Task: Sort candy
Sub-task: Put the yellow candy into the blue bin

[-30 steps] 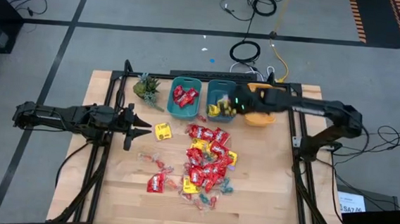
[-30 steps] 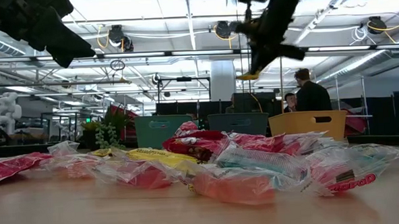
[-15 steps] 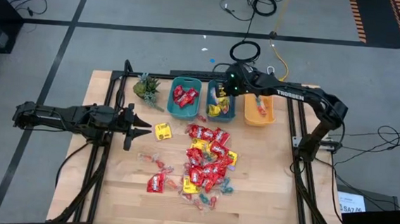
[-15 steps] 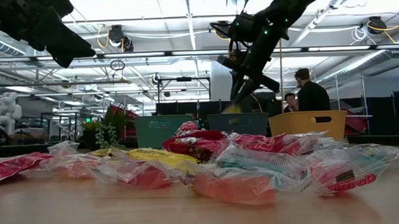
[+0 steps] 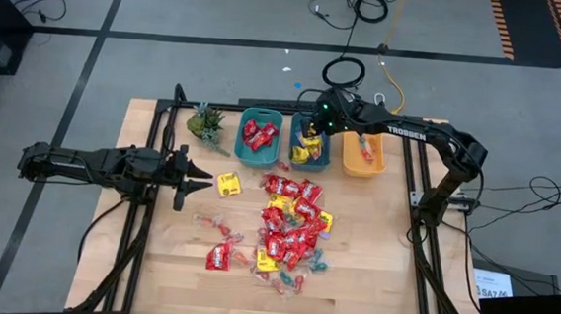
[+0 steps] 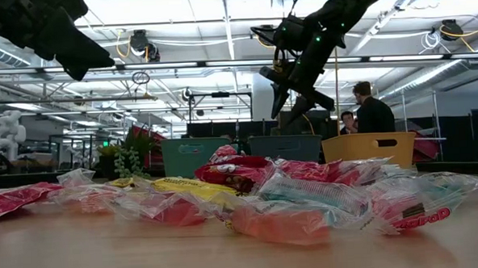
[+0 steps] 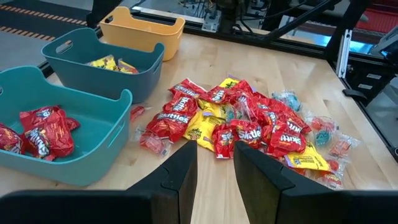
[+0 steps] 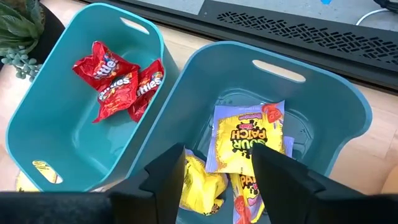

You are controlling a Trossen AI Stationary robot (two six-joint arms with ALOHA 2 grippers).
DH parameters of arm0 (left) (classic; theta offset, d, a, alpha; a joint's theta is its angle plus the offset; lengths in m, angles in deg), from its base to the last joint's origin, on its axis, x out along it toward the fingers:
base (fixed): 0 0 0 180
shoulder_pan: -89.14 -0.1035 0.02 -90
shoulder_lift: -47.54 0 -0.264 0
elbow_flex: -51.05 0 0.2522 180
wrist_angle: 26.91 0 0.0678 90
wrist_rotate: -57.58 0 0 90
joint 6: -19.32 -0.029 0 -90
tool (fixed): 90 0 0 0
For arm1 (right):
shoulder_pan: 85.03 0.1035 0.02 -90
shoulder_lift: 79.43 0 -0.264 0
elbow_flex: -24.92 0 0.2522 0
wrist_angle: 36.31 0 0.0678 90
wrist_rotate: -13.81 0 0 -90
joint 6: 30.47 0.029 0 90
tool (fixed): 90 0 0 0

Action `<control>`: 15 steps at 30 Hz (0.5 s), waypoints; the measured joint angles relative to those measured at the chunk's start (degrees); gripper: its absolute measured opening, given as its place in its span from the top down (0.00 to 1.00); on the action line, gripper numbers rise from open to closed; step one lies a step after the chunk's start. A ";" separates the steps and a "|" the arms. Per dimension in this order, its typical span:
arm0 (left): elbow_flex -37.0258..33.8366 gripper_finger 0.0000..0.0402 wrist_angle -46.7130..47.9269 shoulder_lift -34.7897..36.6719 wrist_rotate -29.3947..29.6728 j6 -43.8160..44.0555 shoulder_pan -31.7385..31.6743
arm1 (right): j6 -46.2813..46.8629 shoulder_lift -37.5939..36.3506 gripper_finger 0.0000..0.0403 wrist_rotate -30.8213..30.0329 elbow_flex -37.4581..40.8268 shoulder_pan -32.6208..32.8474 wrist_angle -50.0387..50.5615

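Crinkly film wraps all the candy (image 5: 290, 232), so each piece is judged light, soft and slippery, easily pushed aside rather than picked up. Most of it is heaped mid-worktop (image 5: 362, 272): red packets (image 7: 174, 117), yellow packets (image 7: 199, 127) and tiny twist-wrapped pieces (image 7: 320, 124) at the edges. One yellow packet (image 5: 228, 183) lies apart, near the left jaws.

Some sorting is done. Red packets lie in the left teal bin (image 8: 62, 118), yellow ones (image 8: 245, 134) in the middle teal bin (image 8: 336, 118), and a few small pieces in the yellow bin (image 5: 364, 154).

The right jaws (image 8: 217, 163) are held over the middle bin, parted and empty. The left jaws (image 7: 214, 165) are held high over the worktop's left side, facing the heap, slightly parted with nothing between them.

A flat packet is best taken across its short width or by a raised crimped edge; a pinch on the flat face would probably slide off. Twist-wrapped pieces are best taken at the body, since the tails would slip. Overlapping packets may be dragged along.
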 joint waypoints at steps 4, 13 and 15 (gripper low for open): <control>0.00 0.72 -0.11 0.01 0.00 0.00 -0.01 | 0.00 -0.26 0.55 1.38 0.00 0.04 0.60; 0.00 0.72 -0.07 0.00 0.00 -0.02 0.00 | 3.46 -7.32 0.55 2.03 0.00 5.25 15.48; 0.00 0.72 -0.07 0.01 0.00 -0.02 -0.01 | 5.78 -8.96 0.55 -2.21 0.00 8.67 19.62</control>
